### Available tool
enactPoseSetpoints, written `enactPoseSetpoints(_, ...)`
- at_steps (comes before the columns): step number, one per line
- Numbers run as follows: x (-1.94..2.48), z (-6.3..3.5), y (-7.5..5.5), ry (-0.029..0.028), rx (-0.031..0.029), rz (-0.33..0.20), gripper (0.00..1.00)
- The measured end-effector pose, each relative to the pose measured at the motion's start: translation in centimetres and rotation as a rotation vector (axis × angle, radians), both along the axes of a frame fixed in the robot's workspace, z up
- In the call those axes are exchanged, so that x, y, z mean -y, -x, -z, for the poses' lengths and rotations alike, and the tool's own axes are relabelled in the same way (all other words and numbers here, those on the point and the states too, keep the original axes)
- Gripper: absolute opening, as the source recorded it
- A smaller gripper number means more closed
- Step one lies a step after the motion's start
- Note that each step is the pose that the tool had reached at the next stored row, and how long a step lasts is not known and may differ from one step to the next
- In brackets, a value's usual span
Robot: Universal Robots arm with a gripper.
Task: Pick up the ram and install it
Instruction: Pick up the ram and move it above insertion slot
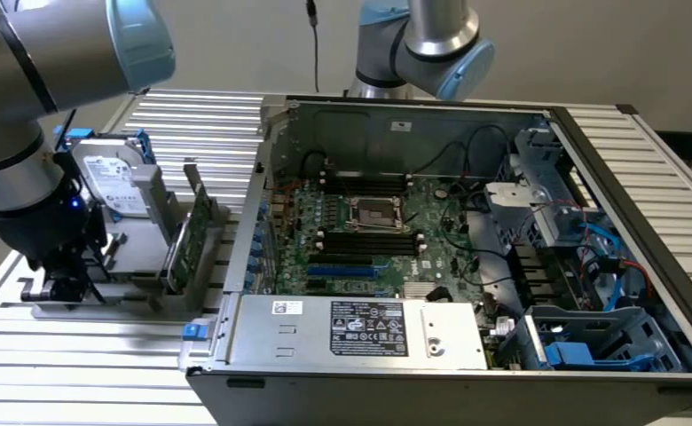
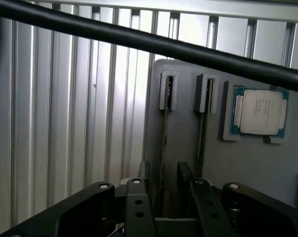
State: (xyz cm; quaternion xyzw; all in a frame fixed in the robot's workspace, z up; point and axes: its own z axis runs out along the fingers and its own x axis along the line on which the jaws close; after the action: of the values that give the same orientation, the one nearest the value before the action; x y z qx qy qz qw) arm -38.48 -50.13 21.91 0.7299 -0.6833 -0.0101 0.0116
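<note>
Closest to us, the black gripper (image 2: 162, 185) has its jaws part open and empty, one finger (image 2: 143, 174) on each side of the ram (image 2: 164, 143). We see the ram standing on edge in a slot of a grey holder (image 2: 183, 138), touching neither finger. A processor chip (image 2: 260, 112) lies flat near it on the same holder.

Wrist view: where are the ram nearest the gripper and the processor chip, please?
ram (image 2: 164, 143), wrist view, on its thin edge
processor chip (image 2: 260, 111), wrist view, on its metal lid
</note>
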Motion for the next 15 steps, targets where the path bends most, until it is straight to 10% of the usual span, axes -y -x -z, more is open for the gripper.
enactPoseSetpoints(15,0.01,2.29,0.7,0.0000,0.0027,-0.003,0.36)
